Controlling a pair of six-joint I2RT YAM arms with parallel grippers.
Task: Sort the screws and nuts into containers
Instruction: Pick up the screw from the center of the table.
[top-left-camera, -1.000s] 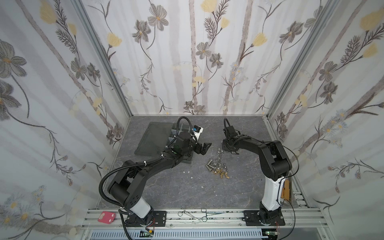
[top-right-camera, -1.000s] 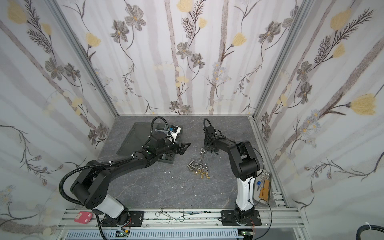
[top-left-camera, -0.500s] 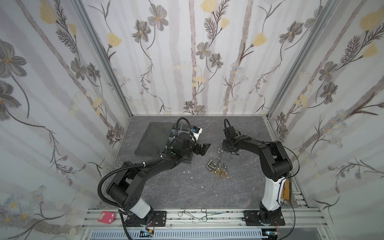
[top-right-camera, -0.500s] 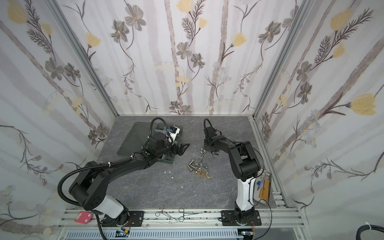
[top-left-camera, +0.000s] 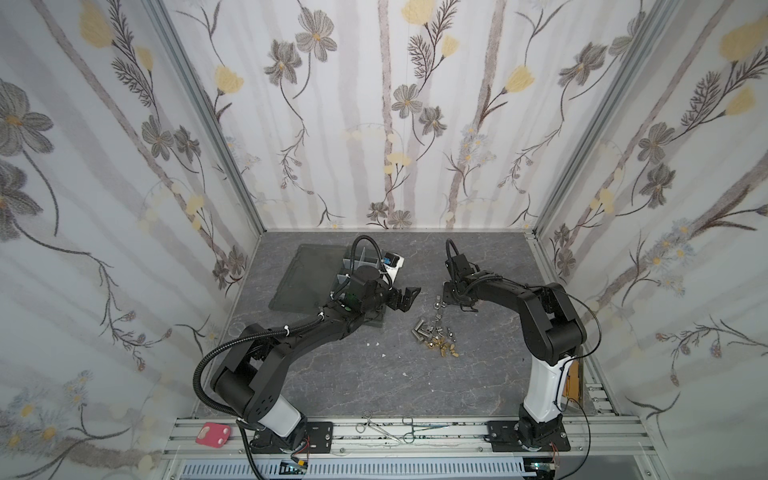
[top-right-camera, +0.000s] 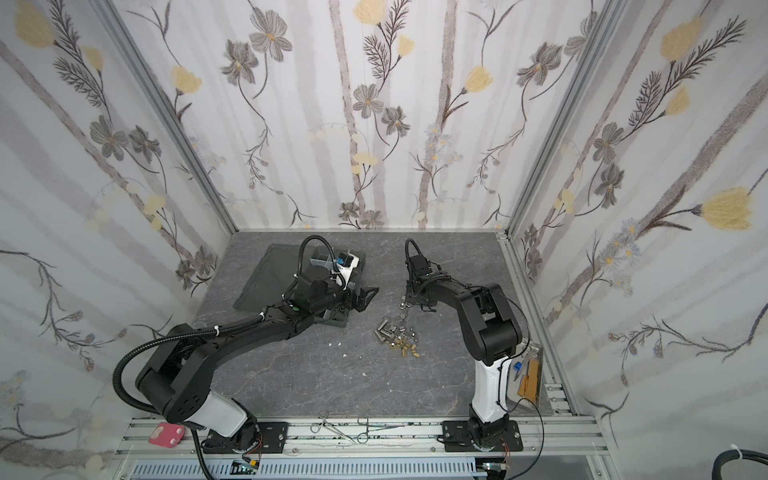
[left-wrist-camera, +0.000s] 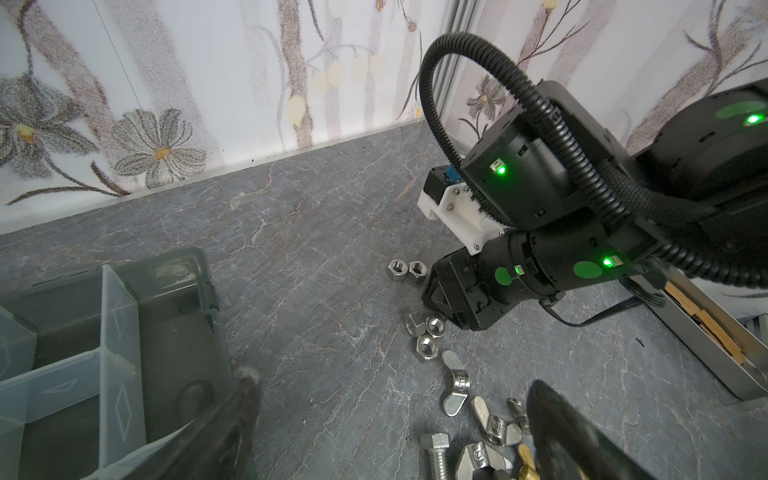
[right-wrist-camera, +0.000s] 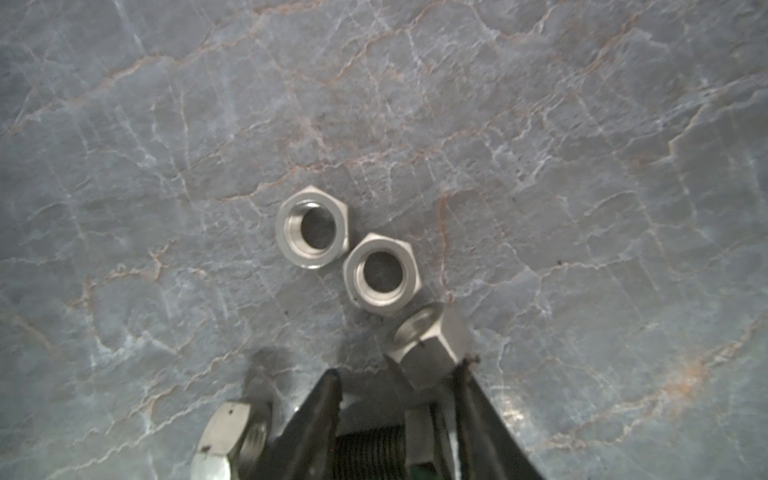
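The organizer box (top-left-camera: 365, 264) stands at the table's (top-left-camera: 374, 386) back left, its lid (top-left-camera: 307, 274) laid flat to the left. The left arm crosses its near cells (left-wrist-camera: 54, 332). The left gripper (top-left-camera: 405, 297) hangs just past the box's right edge, jaws fully apart and empty.

A strip of bare table separates that edge from the silver hex nuts (left-wrist-camera: 427, 347). In the right wrist view two of them lie flat and touching. A third nut (right-wrist-camera: 428, 345) stands on edge against one fingertip of the right gripper (right-wrist-camera: 397, 370), with a gap to the opposite finger: jaws parted, nothing clamped.

The pile (top-left-camera: 434, 338) of bolts and wing nuts lies nearer the front, apart from both grippers, with broad bare table ahead of it. A metal tray (left-wrist-camera: 706, 349) borders the right edge.
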